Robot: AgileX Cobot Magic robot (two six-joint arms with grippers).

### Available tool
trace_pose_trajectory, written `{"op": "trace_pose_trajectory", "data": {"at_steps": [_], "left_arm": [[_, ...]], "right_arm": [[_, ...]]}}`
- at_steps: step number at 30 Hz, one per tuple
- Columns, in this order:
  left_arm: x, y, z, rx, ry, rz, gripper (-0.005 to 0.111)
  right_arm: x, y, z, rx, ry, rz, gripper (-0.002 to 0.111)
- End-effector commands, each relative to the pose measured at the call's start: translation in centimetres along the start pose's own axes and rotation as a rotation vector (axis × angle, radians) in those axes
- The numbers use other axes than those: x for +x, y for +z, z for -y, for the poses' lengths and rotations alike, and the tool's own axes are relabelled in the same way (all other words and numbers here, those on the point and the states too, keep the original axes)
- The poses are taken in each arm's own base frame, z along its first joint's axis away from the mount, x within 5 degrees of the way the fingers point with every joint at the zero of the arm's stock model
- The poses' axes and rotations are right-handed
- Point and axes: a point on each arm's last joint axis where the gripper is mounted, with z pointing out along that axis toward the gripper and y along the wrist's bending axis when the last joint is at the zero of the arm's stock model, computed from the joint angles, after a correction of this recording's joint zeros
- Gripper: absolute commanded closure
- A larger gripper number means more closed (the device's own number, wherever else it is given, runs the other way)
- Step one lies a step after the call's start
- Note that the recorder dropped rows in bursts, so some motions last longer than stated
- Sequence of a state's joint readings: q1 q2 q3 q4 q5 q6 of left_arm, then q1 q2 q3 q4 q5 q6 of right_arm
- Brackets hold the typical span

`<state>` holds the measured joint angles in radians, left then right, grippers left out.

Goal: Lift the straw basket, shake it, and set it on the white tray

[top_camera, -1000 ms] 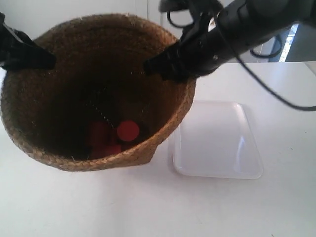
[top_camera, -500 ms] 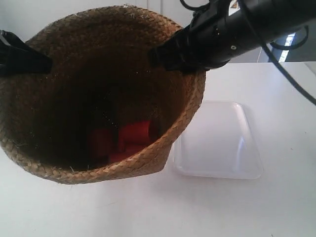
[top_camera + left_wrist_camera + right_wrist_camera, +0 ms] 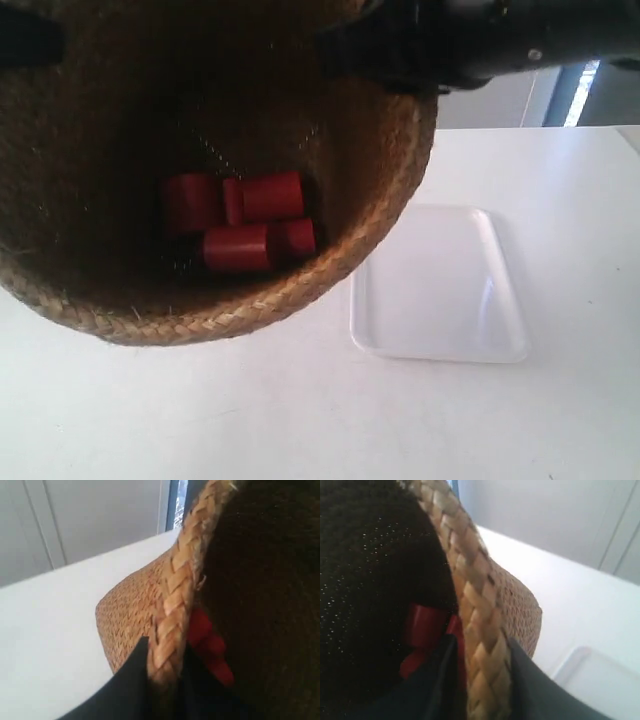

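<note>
The straw basket (image 3: 390, 190) hangs in the air, filling the exterior view's upper left, its dark inside facing the camera. Several red cylinders (image 3: 245, 222) lie in its bottom. The arm at the exterior view's right (image 3: 480, 45) grips the rim at the top right. The other arm (image 3: 25, 40) holds the rim at the top left. My left gripper (image 3: 165, 667) is shut on the braided rim (image 3: 172, 605). The right gripper (image 3: 482, 662) is shut on the rim (image 3: 470, 580) as well. The white tray (image 3: 440, 285) lies flat on the table, beside and below the basket.
A white table (image 3: 300, 420) spreads under everything. A pale wall and a window strip (image 3: 585, 90) stand behind the table.
The basket has risen and come closer to the exterior camera, its rim now cut off at the top. The red cylinders have rolled about inside. The tray has not moved.
</note>
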<state>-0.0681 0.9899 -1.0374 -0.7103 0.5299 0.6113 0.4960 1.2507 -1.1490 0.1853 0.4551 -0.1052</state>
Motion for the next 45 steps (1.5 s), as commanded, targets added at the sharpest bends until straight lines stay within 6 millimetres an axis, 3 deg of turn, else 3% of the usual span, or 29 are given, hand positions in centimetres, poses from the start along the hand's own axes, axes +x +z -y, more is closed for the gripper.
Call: {"op": "trace_pose_trajectory", "data": {"at_steps": [1,6,7,8,9,10,14,23,25,26,28,29,31,34,45], "left_arm": [[2.9,2.8,-1.1,0.019,-0.071,-0.128,0.107],[2.7,2.7,-0.9,0.03,-0.075,-0.119,0.107],[1.7,2.0,-0.5,0.046,-0.065,-0.102,0.107],[0.0,0.1,1.0,0.119,-0.021,-0.075,0.107],[-0.8,-1.4,2.0,0.157,0.057,-0.034,0.107],[-0.4,-1.5,2.1,0.136,0.058,0.02,0.107],[3.7,1.9,-0.6,0.0,-0.054,-0.071,0.107],[3.4,2.1,-0.3,0.04,-0.066,-0.088,0.107],[2.0,0.6,0.9,0.111,-0.045,-0.076,0.107],[0.8,-0.8,1.9,0.165,-0.006,-0.046,0.107],[0.1,-2.5,2.9,0.173,0.093,0.056,0.107],[0.8,-1.9,2.1,0.102,0.056,0.081,0.107],[3.3,0.4,0.2,0.003,-0.024,-0.017,0.107],[4.6,2.0,-0.6,-0.005,-0.078,-0.101,0.107],[4.1,1.8,-0.3,0.015,-0.068,-0.08,0.107]], "right_arm": [[2.4,2.9,0.7,0.019,0.03,-0.097,0.108],[2.4,2.9,0.8,0.024,0.021,-0.097,0.108],[1.0,1.8,0.5,0.011,0.029,-0.085,0.108],[-1.5,-1.0,-0.5,-0.032,0.02,-0.044,0.108],[-2.5,-3.0,-1.3,-0.066,-0.046,0.01,0.108],[-1.9,-3.2,-1.5,-0.062,-0.052,0.093,0.108],[2.8,1.4,0.3,0.006,0.002,-0.059,0.108],[2.7,1.8,0.3,0.0,0.021,-0.056,0.108],[0.8,-0.1,-0.5,-0.044,0.052,-0.031,0.108],[-1.0,-2.5,-1.3,-0.089,0.016,0.024,0.108],[-1.9,-4.7,-2.2,-0.116,-0.072,0.14,0.108],[-1.0,-3.8,-2.1,-0.096,-0.048,0.178,0.108],[1.8,-0.5,-0.9,-0.045,-0.016,0.089,0.108],[3.3,1.7,-0.3,-0.036,0.014,-0.022,0.108],[3.5,2.3,-0.2,-0.032,0.009,-0.03,0.108]]}}
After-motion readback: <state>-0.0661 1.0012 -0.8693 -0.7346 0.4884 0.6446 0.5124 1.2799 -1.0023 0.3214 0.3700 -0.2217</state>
